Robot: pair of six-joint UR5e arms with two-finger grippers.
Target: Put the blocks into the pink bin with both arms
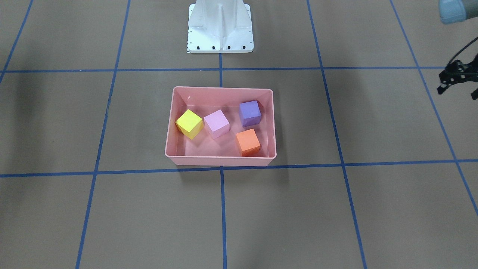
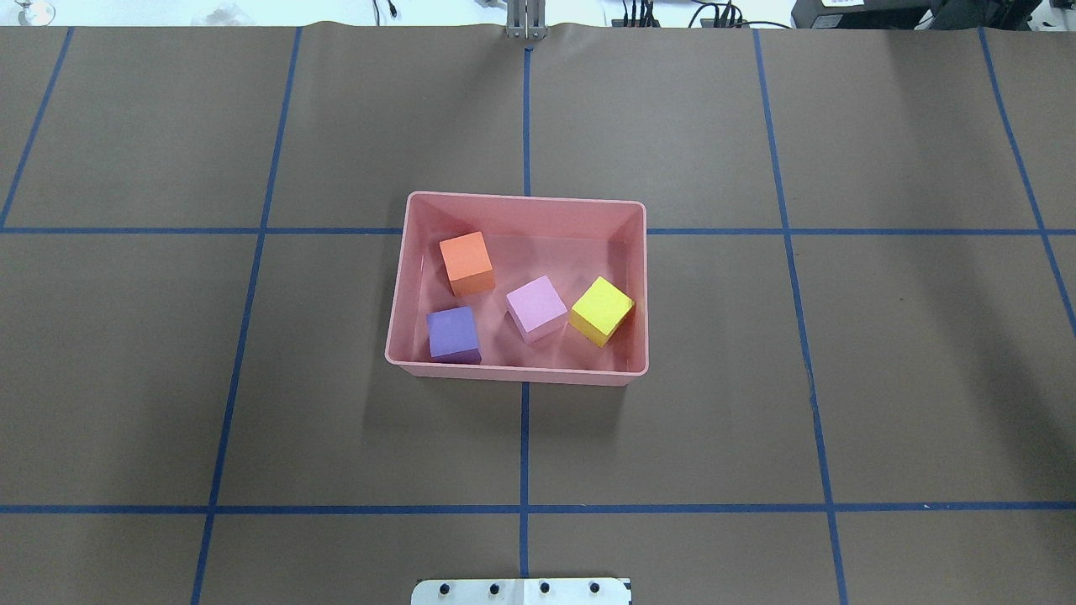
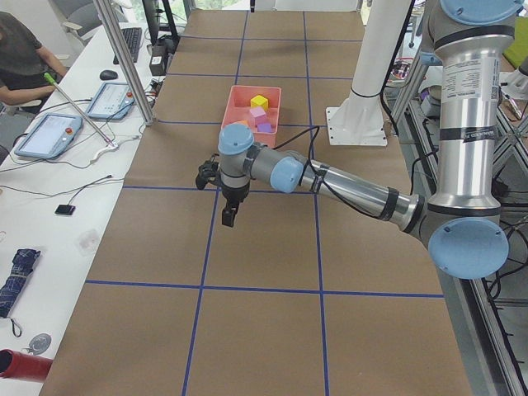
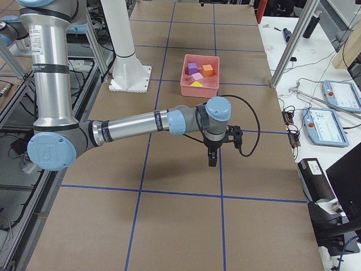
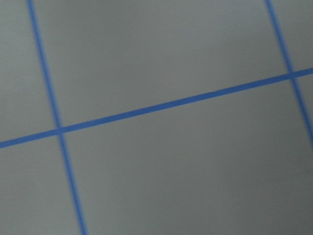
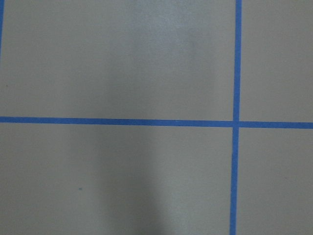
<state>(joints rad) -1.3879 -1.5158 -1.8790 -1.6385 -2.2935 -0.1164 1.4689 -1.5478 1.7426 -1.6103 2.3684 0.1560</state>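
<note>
All four blocks are seen inside the bin (image 2: 521, 374), which is set on the table (image 2: 756, 378) near its middle, just in front of the white pedestal (image 1: 220, 26). The orange block (image 2: 466, 262) and the purple block (image 2: 454, 334) are found in the half of the bin toward the robot's left, the orange one farther from the robot and the purple one close to the near wall. The pink block (image 2: 536, 307) is placed about midway, and the yellow block (image 2: 601, 310) is turned at an angle close against the wall on the robot's right. The pink and yellow blocks are just beside each other; the others are set apart. Nothing is held over the bin. The left arm (image 3: 355, 191) is stretched out high above the table, with the left gripper (image 3: 230, 216) pointed downward over a crossing of the blue tape lines (image 2: 524, 437), well apart from the bin. The right arm (image 4: 130, 127) is stretched out likewise on the other side, its right gripper (image 4: 212, 158) pointed down above the paper, also well apart from the bin. No block is seen at either gripper; the jaws of both are wide open. In both wrist views only brown paper and tape lines are shown, blurred in the left one.
</note>
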